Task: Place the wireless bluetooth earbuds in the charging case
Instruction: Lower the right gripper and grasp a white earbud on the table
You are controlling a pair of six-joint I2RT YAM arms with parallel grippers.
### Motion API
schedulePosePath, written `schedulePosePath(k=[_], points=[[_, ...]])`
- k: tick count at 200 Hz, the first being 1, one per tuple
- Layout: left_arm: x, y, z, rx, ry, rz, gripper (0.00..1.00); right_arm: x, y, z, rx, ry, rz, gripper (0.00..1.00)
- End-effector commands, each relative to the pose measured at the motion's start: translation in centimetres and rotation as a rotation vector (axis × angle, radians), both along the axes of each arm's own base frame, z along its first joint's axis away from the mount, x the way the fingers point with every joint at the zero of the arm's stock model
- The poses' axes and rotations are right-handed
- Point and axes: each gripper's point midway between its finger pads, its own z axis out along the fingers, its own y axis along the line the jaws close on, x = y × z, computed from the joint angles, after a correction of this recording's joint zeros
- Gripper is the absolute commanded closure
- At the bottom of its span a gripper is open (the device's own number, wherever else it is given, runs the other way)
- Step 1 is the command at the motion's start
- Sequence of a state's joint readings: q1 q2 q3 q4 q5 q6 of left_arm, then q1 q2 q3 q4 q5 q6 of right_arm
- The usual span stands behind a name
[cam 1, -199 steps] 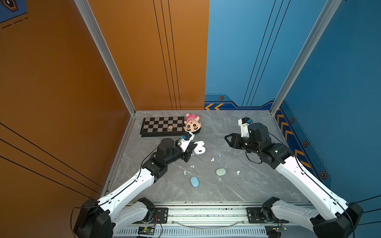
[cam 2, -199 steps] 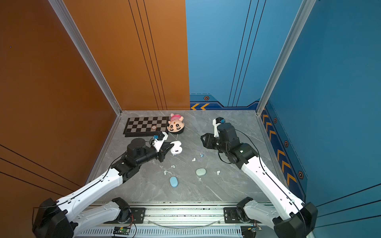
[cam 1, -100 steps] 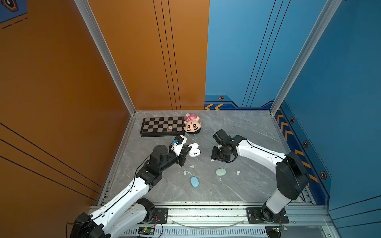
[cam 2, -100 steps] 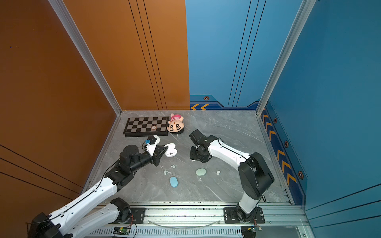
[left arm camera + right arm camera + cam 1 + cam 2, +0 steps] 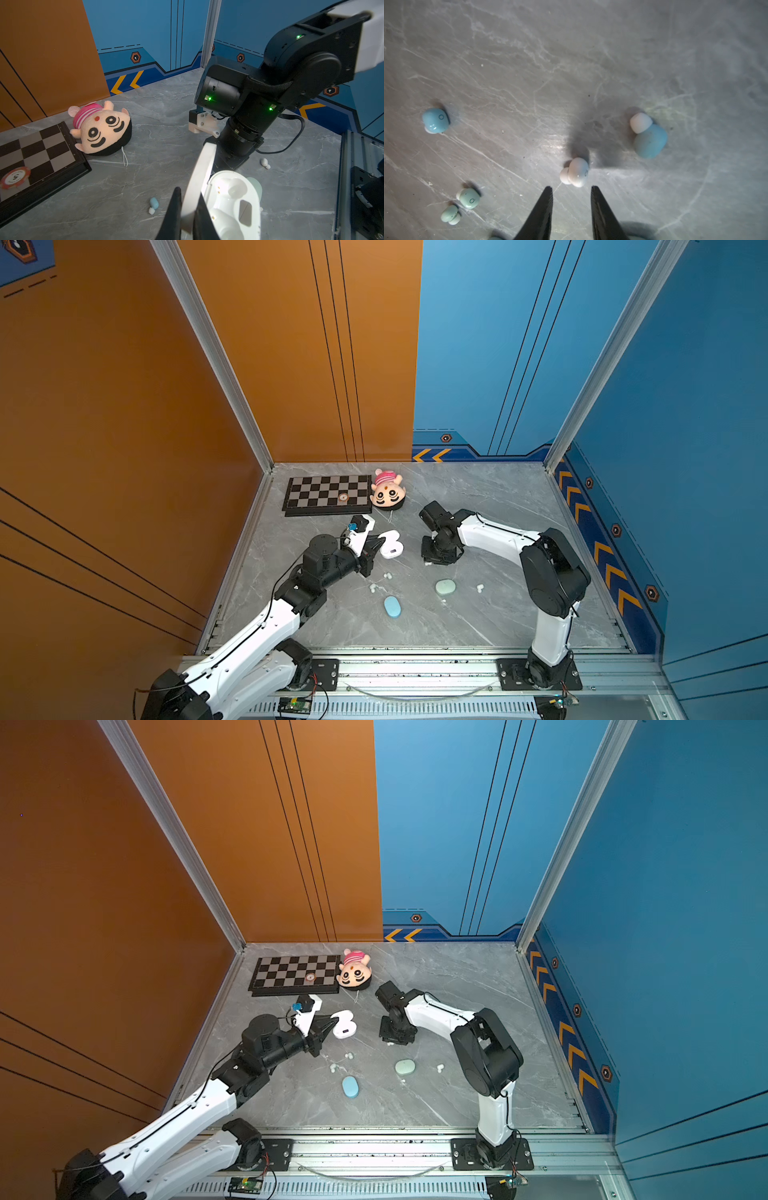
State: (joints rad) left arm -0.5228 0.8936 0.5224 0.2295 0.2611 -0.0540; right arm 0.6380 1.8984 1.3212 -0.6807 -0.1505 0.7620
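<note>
Bare tabletop [image 5: 529,83] around white earbud [image 5: 574,172]; blue earbud [image 5: 650,141] apart.

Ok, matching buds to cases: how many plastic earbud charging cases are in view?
3. An open white plastic case, lid pinched by the left gripper; a closed blue oval case nearer the camera; a closed mint-green oval case to its right.

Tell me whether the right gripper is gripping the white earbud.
No, the white earbud lies just beyond the right gripper, whose jaws stand open.
</note>
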Motion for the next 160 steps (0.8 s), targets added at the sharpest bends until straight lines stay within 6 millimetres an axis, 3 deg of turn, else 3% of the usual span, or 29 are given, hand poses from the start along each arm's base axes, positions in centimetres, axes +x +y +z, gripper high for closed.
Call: schedulePosePath(k=[1,81,160], points=[[0.2,0.3,0.6,-0.025,-0.019,0.012,1.00,0.6,-1.0,-0.4,-0.040,-0.013,-0.007,0.66],[0.3,0.1,0.9,-0.033,-0.013,0.008,1.00,0.5,-0.3,-2.3,-0.009,0.024,0.002,0.76],[0.5,0.0,1.3,-0.035,-0.019,0.008,1.00,0.5,-0.1,-3.1,-0.016,0.033,0.005,0.77]])
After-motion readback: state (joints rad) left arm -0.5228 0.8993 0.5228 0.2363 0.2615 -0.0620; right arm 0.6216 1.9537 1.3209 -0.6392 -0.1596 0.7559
